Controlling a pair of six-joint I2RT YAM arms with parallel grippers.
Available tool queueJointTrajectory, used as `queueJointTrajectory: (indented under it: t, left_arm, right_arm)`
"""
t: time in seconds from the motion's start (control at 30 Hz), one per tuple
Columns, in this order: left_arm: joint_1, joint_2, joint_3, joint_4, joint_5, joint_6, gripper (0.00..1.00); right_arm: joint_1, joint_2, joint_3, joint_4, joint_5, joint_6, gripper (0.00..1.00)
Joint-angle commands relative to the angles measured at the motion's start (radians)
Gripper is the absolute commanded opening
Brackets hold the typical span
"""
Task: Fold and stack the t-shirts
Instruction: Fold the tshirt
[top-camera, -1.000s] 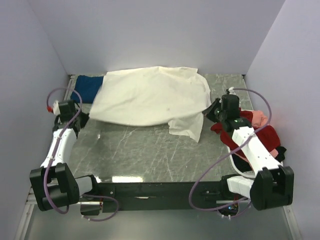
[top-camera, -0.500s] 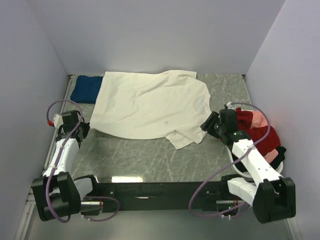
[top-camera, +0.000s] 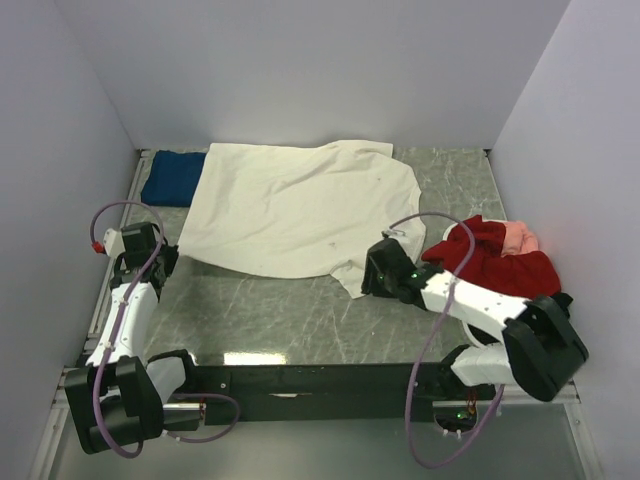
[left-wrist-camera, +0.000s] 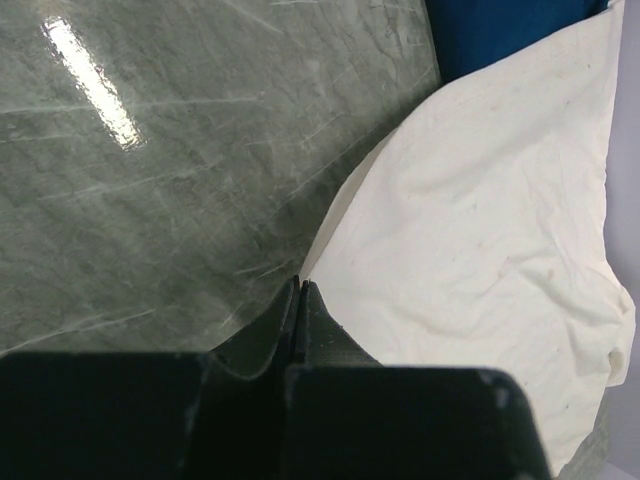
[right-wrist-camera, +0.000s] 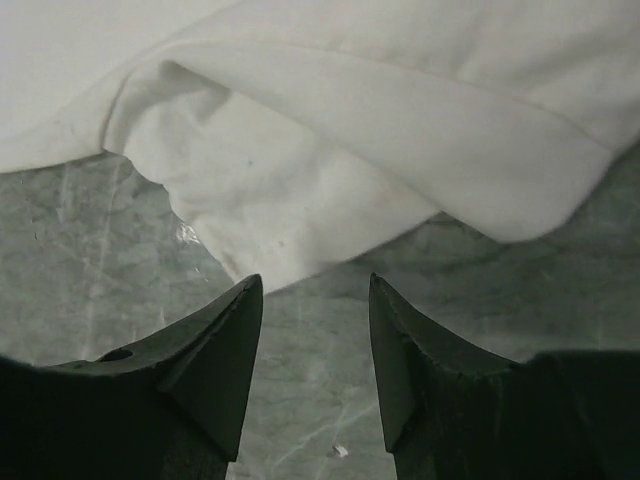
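**Fingers (right-wrist-camera: 215, 350) open beside a soft shirt corner**

Both fingers of my right gripper (right-wrist-camera: 313, 290) stand apart with nothing between them, low over the table (top-camera: 280, 320). Just past their tips lies the near right corner of the cream-white t-shirt (top-camera: 300, 205), a bunched flap that looks like a sleeve. My left gripper (left-wrist-camera: 299, 292) is pressed closed and holds the shirt's near left corner.

The shirt is spread over the far half of the table. Its far left part covers a bit of a dark blue t-shirt (top-camera: 175, 178). A heap of red and pink t-shirts (top-camera: 500, 258) waits on the right.

I think this shirt is light, thin and floppy. It will sag when lifted and slide on the smooth table, but it will not break. I would pinch it at the edges, one corner in each gripper. Where the flap is doubled over, I must take care how many layers I catch.
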Motion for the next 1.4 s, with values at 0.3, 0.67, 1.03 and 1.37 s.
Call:
queueJointTrajectory:
  t: [0.3,0.67,1.03,1.37]
  left_arm:
    - [0.003,-0.037,-0.016,0.047,0.016,0.001,0.0]
    - [0.003,-0.043,-0.016,0.057,0.027,0.007,0.0]
    - [0.003,-0.057,-0.011,0.064,0.033,0.01,0.0]
    - [0.003,-0.056,-0.022,0.076,0.052,0.012,0.0]
  right_arm:
    - [0.14,0.33,0.256,-0.051,0.274,-0.011,0.53]
    - [0.174,0.275,0.193,-0.074,0.009,0.012,0.08]
    - [0.221,0.182,0.205,-0.02,-0.197,0.112,0.1]
    - [0.218,0.181,0.254,-0.156,0.081,-0.109,0.5]
